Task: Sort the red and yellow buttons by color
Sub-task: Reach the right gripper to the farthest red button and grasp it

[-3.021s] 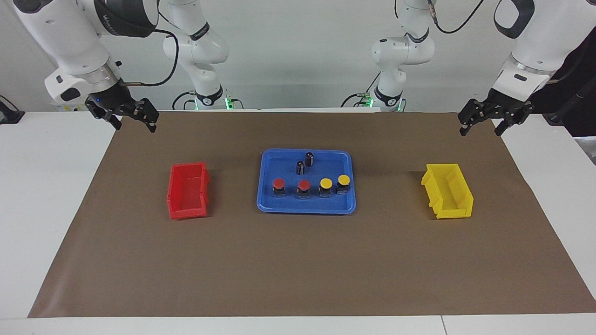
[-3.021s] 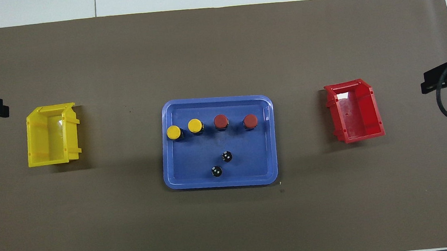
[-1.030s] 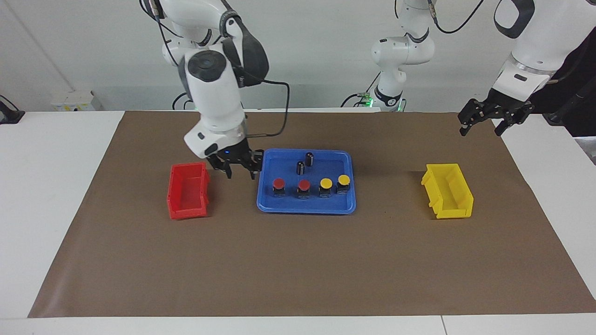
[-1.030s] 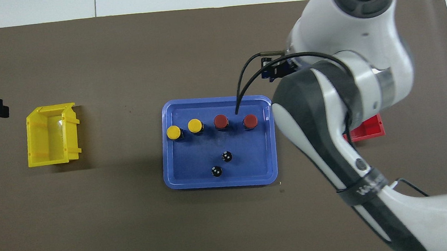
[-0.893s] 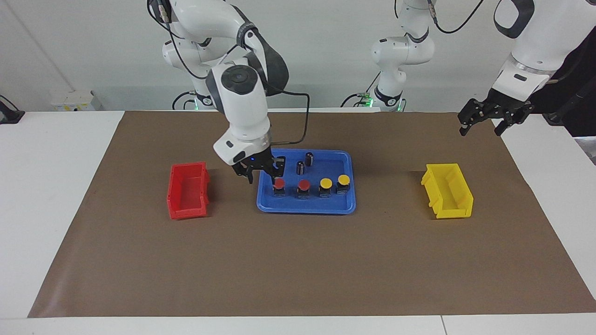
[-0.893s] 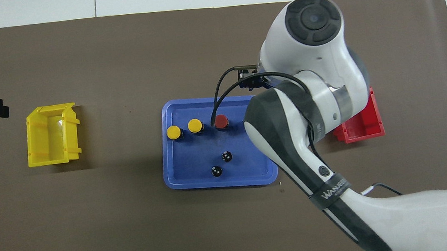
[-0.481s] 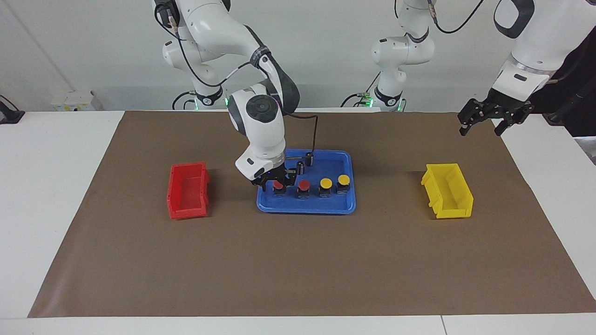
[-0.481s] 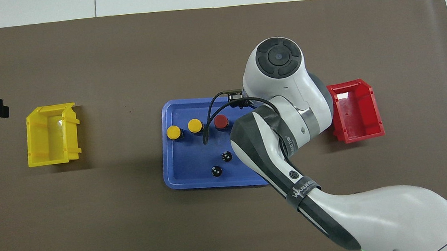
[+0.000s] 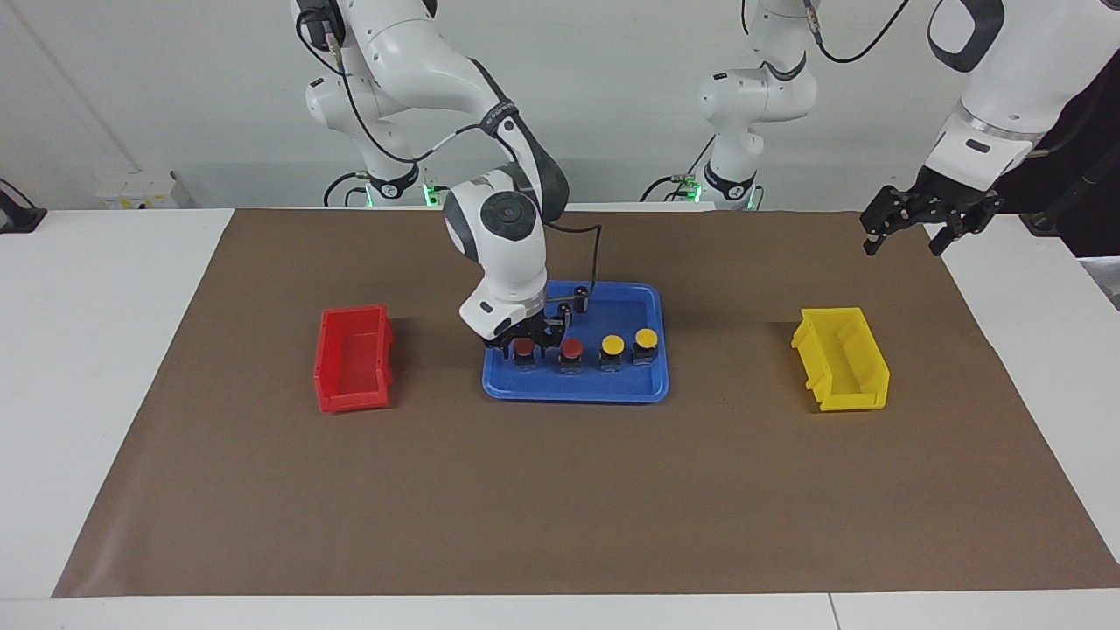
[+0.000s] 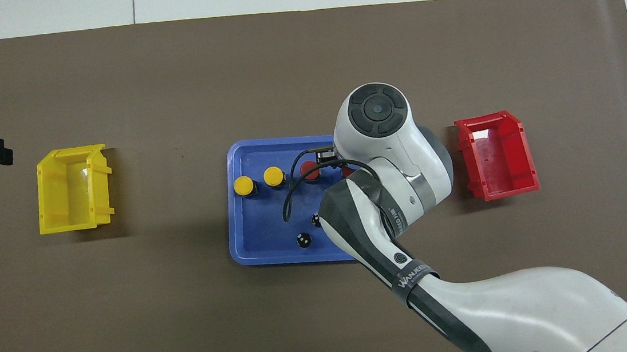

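Observation:
Four buttons stand in a row in the blue tray [image 9: 573, 390]: two red buttons [image 9: 523, 347] [image 9: 570, 349] and two yellow buttons [image 9: 612, 345] [image 9: 646, 338]. My right gripper [image 9: 522, 341] is coming down over the tray, part open, above the red button at the row's end nearest the red bin. In the overhead view the right arm hides that gripper and most of that button [image 10: 348, 171]; the other red button [image 10: 309, 169] and both yellow buttons [image 10: 273, 176] [image 10: 243, 185] show. My left gripper [image 9: 907, 229] waits, open and empty, over the mat's corner.
A red bin [image 9: 353, 359] stands on the brown mat toward the right arm's end, a yellow bin [image 9: 842, 359] toward the left arm's end. Two small dark cylinders [image 10: 304, 240] [image 10: 315, 219] stand in the tray [image 10: 251, 245], nearer to the robots than the buttons.
My right arm has swung from the mat's corner to the tray and is lowering its gripper toward the end red button. The left arm, buttons and bins have not moved.

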{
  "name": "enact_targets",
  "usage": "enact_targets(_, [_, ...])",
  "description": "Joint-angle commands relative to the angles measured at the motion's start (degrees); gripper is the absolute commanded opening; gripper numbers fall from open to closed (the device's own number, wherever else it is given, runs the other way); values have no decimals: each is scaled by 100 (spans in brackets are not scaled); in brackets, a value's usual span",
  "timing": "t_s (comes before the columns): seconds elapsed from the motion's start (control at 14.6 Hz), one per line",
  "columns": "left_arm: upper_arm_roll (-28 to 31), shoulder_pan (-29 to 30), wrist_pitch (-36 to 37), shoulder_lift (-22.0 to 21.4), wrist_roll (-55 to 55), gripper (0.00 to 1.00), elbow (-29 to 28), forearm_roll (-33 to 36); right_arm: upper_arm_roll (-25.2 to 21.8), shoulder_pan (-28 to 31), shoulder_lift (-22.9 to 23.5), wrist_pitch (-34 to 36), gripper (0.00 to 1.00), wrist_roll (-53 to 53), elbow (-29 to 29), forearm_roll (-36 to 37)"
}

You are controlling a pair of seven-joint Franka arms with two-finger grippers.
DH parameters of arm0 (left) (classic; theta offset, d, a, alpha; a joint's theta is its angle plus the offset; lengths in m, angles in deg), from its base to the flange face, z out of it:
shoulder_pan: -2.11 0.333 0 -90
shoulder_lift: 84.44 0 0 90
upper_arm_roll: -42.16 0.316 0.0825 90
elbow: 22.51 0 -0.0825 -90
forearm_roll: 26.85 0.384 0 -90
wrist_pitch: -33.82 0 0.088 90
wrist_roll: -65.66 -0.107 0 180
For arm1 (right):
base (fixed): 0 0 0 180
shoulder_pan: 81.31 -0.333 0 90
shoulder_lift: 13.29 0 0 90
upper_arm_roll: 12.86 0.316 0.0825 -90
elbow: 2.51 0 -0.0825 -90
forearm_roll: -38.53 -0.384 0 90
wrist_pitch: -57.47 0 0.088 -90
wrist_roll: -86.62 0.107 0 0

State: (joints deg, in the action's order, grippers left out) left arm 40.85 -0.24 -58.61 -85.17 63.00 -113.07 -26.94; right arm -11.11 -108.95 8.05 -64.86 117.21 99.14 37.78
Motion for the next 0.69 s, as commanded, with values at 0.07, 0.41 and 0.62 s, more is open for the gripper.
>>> enact_targets(0.07, [8,-28,50,-129,150,100,-119,-43,36,-22,-253,-99,66,-18,372,-21])
enact_targets(0.41, [8,34,32,-138,424,100,-137,-43,72,-13,-288,-29,37,-44,443,-30])
enact_targets(0.62, [8,25,-12,-138,345,99,-172,-43,63,74,-271,557,26,-79,-46,-39])
